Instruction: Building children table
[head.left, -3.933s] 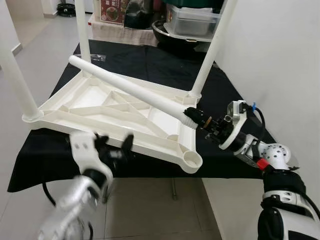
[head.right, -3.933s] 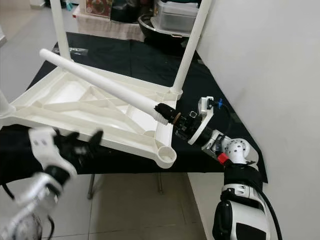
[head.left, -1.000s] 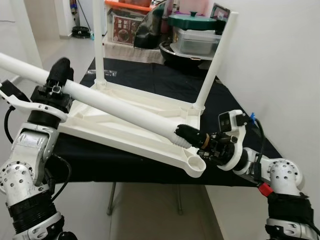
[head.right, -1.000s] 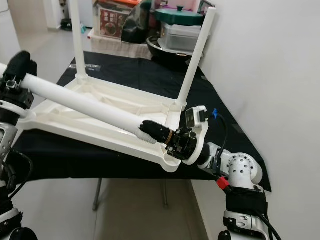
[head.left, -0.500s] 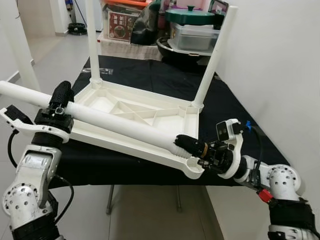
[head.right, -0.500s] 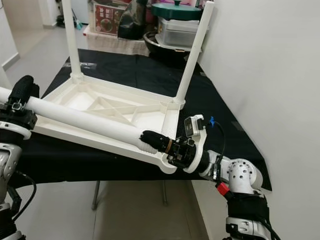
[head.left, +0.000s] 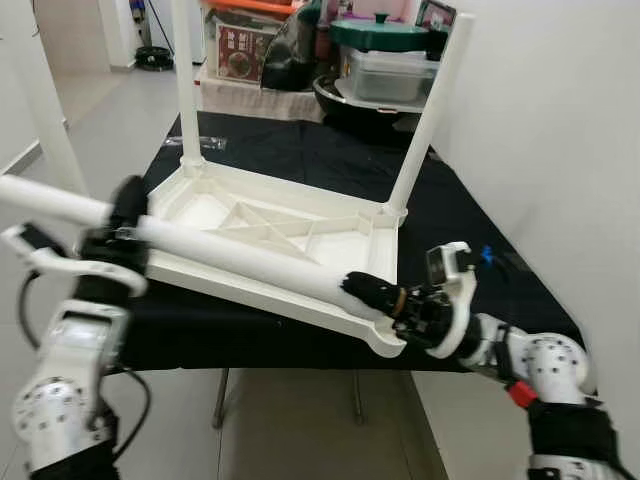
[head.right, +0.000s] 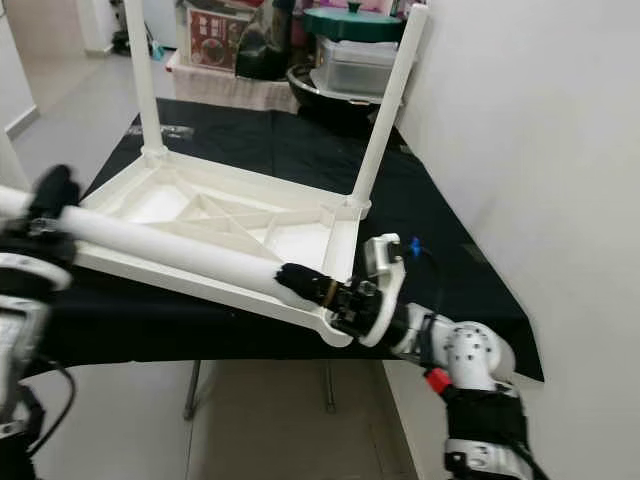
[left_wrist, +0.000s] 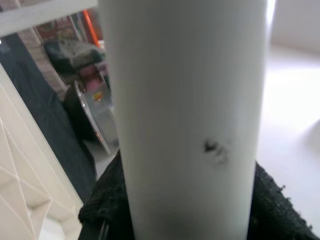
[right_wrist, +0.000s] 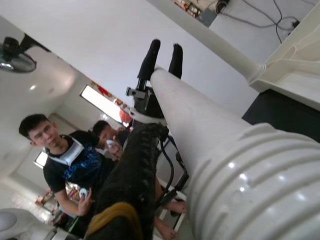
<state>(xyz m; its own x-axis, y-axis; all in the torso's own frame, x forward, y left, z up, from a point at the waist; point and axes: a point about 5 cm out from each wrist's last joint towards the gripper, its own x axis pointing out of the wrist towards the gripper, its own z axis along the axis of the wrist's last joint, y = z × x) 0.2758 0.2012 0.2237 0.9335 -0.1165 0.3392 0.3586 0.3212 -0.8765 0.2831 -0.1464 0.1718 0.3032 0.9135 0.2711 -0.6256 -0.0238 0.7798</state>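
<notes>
Black cloth covered the worktop (head.left: 300, 150) where the upturned tabletop (head.left: 270, 225) lay, and with the right hand (head.right: 318, 288) clamped on the loose leg's (head.left: 230, 258) threaded end and the left hand (head.left: 125, 215) clamped farther up, raising that far end should square the thread over the empty corner socket (head.left: 385, 342).

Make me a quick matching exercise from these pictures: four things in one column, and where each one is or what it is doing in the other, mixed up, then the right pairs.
Column one:
1. loose table leg
2. right gripper
3. left gripper
4. upturned tabletop

Column two:
A. clamps the leg's ribbed end by the near corner socket
B. lies underside up on the black cloth
C. grips the leg far from its ribbed end
D. held slanting above the frame by both grippers

Pairs: 1-D, 2-A, 3-C, 4-B
</notes>
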